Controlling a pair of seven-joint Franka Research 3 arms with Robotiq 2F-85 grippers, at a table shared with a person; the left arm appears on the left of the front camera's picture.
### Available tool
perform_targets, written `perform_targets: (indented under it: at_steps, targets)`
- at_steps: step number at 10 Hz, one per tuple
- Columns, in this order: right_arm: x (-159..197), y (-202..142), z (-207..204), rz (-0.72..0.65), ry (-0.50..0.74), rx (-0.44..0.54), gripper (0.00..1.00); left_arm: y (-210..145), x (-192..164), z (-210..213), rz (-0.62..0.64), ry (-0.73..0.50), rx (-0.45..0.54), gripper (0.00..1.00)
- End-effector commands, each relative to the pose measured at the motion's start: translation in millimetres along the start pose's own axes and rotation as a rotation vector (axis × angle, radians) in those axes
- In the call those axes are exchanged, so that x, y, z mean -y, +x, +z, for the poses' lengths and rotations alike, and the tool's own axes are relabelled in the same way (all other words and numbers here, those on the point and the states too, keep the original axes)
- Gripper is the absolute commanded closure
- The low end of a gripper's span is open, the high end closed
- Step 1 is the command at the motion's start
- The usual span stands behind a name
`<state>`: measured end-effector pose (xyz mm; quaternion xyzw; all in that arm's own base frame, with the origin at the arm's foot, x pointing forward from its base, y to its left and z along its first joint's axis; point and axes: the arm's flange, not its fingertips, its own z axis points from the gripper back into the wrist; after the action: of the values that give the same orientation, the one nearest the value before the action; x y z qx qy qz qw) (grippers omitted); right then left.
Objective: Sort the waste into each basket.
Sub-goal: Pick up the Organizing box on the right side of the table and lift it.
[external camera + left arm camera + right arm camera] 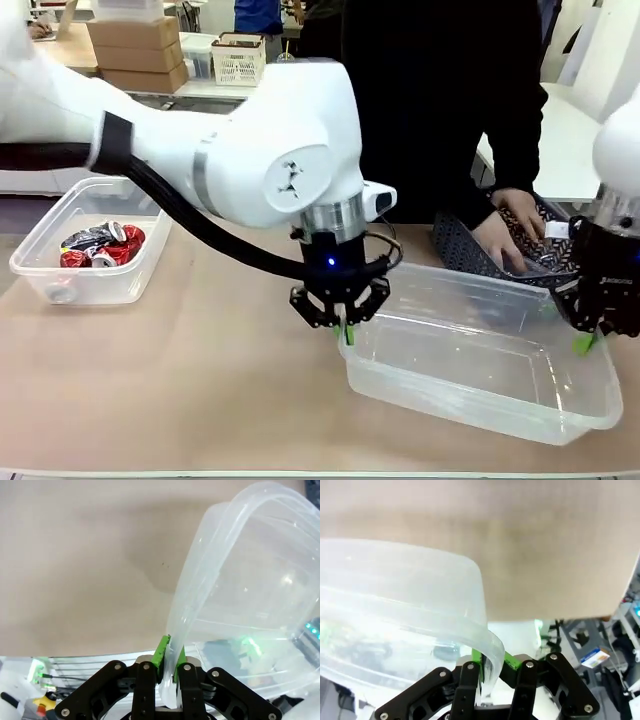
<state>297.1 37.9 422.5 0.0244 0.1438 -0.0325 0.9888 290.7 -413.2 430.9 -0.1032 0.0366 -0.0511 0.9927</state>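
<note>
The empty clear tub (480,350) sits nearest, on the tabletop (200,380), each short end pinched by a pincer: the left pincer (342,322) is clamped on its rim, the right pincer (588,335) likewise, probably to shift it together. The other tub (60,270), far left, holds crushed cans (100,245). A person's hand (500,235) reaches into the dark lattice basket (460,245).

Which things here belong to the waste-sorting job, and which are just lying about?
Part of the job:
- crushed cans in the far clear tub
- empty clear tub, rim pinched by the left gripper and right gripper
- dark lattice basket, the person's hands in it

Lying about:
- cardboard boxes
- white crate
</note>
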Motion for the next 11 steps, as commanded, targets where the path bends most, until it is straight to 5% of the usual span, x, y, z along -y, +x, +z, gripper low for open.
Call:
perform_targets:
  at_steps: [1,5,11]
  targets:
    - [20,-105,-51,0.029,-0.027,0.008,1.0,1,-30,34,0.003,-0.008,-0.01,1.0]
    - [-54,-63,56,0.106,-0.019,0.03,1.0,-20,-79,77,0.122,0.02,0.02,1.0]
    - [-216,1,98,0.213,-0.058,0.058,1.0,-50,-182,90,0.446,0.015,0.077,1.0]
